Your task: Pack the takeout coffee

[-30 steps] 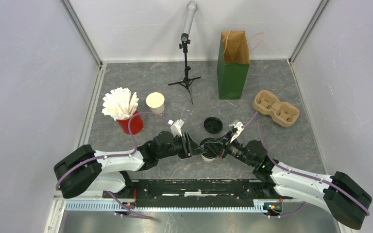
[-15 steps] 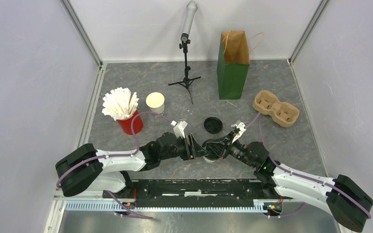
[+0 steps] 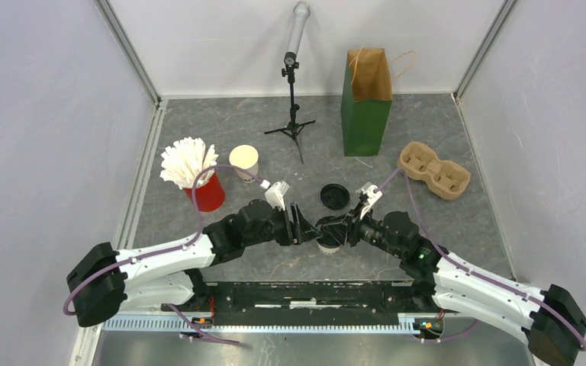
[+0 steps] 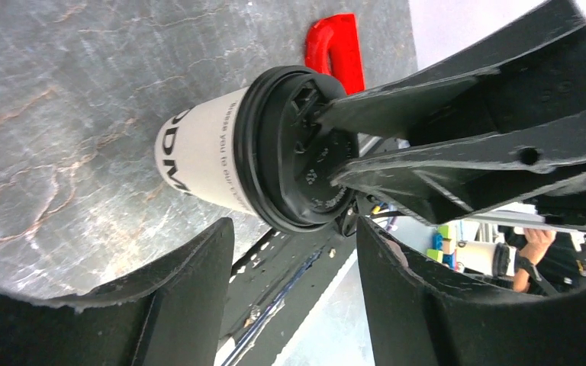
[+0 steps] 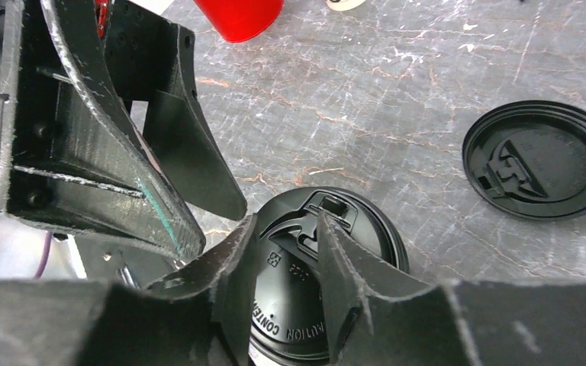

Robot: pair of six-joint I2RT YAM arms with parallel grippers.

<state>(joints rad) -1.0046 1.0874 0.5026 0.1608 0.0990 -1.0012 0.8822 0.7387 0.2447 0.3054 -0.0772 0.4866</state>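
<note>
I see the takeout coffee point(image 4: 198, 156) standing upright on the table point(image 3: 473, 221) close to the arm bases, its black lid point(image 5: 370, 248) on; my right gripper point(image 5: 286, 229) sits over it, fingers only a narrow gap apart, tips resting on the lid; my left gripper point(image 4: 294, 229) is spread wide just beside the cup, and I see no contact; just beyond lies a spare lid point(image 3: 335, 196); farther off, the red cup point(image 3: 210, 196), an open cream cup point(image 3: 244, 161) and the carrier point(image 3: 433, 169); farthest, the green bag point(image 3: 366, 114).
</note>
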